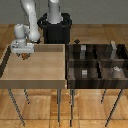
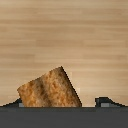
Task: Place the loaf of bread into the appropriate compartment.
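Note:
The loaf of bread (image 2: 50, 91) is a small brown lump lying turned at an angle on the pale wood tray (image 1: 35, 67). In the exterior view the loaf (image 1: 23, 56) is near the tray's back corner on that view's left. My gripper (image 1: 23, 53) hangs straight above it with the fingers pointing down. In the wrist view the gripper (image 2: 59, 102) straddles the loaf: one fingertip (image 2: 12, 103) is by one side, and the other fingertip (image 2: 105, 102) stands a little clear of the other side. The jaws look open.
A dark compartment organiser (image 1: 95, 62) stands on the exterior view's right, beside the tray. Several of its cells hold small grey blocks (image 1: 84, 73). The robot's black base (image 1: 56, 27) stands behind the tray. Both tables stand on thin legs.

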Tool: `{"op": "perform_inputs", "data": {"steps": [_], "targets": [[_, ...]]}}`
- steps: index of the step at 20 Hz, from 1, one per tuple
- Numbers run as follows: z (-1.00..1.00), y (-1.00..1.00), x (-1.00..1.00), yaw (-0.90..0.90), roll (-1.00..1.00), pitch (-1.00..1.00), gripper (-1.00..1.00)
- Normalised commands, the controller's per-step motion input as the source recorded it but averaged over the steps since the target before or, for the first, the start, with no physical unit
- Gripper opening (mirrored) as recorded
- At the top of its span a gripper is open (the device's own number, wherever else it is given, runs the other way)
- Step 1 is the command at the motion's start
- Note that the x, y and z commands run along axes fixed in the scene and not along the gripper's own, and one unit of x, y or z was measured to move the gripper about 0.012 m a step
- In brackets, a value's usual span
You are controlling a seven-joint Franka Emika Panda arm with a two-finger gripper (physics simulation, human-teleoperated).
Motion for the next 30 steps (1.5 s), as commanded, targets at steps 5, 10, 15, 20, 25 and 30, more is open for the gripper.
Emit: {"op": "perform_inputs", "data": {"steps": [5, 10, 15, 20, 25, 30], "targets": [[-0.40, 0.00, 0.20, 0.00, 0.00, 0.00, 1.00], [-0.40, 0.00, 0.00, 0.00, 0.00, 0.00, 1.00], [0.00, 0.00, 0.00, 0.00, 0.00, 0.00, -1.00], [0.20, 0.00, 0.00, 0.00, 0.00, 0.00, -1.00], [0.80, 0.00, 0.00, 0.00, 0.00, 0.00, -1.00], [1.00, 0.00, 0.00, 0.00, 0.00, 0.00, -1.00]]}}
